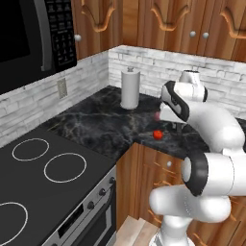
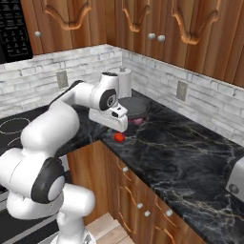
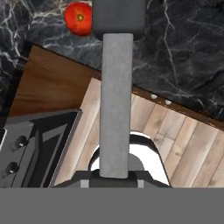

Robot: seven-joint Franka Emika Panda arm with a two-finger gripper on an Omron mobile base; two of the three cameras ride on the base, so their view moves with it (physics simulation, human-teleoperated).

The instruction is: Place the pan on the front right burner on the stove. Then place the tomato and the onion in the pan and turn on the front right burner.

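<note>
The jaws are clenched on the long handle of the pan (image 3: 116,105), which runs up the middle of the hand view. The gripper (image 2: 119,125) hangs over the front edge of the dark marble counter (image 2: 190,157). The tomato (image 3: 78,18) lies just beside the pan near that edge; the onion (image 2: 137,122) sits close behind. A paper towel roll (image 1: 129,89) stands further back. The stove (image 1: 43,182) lies well apart, its rings bare. The arm bends forward and down.

Even bright rendered light, soft shadows, slight low-res blur, no glare
</note>
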